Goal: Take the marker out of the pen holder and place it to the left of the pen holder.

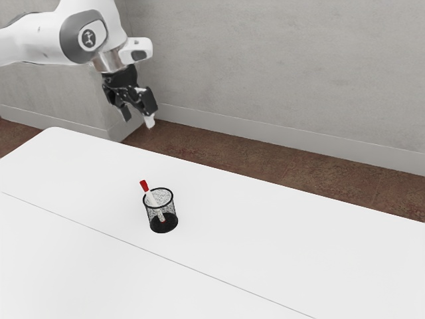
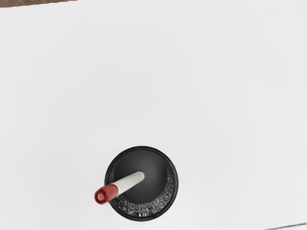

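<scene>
Your jaws are released, set apart, raised well clear of the black mesh pen holder (image 1: 163, 222). Marker (image 1: 153, 199) is still-standing stock: inside the holder, tilted against the rim, red end out over the exterior view's left side. Holder's upright on the white tabletop (image 1: 279, 246).

No text is legible; the arm (image 1: 36, 40) bears perhaps a logo (image 1: 88, 38).

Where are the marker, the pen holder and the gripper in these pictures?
Marker (image 2: 107, 193): wrist view, on its red cap.
Pen holder (image 1: 165, 226): exterior view, on its black bottom part.
Gripper (image 1: 139, 115): exterior view, midway between its fingertips.
</scene>
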